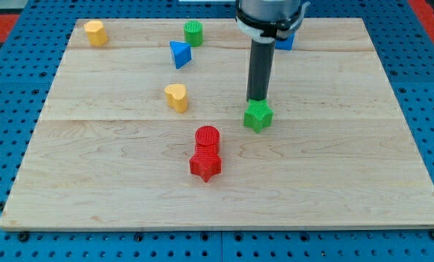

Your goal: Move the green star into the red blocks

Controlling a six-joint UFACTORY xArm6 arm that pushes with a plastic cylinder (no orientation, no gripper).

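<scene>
The green star (258,116) lies right of the board's middle. My tip (256,99) stands right at the star's top edge, touching or nearly touching it. The red blocks sit below and to the left of the star: a red cylinder (207,137) and, touching it just below, a red star (206,165). The green star is about a block's width apart from the red cylinder.
A yellow heart (177,97) lies left of the tip. A blue triangle (179,54), a green cylinder (193,33) and a yellow block (95,33) are near the top. A blue block (285,41) is partly hidden behind the arm. The wooden board (347,182) rests on blue pegboard.
</scene>
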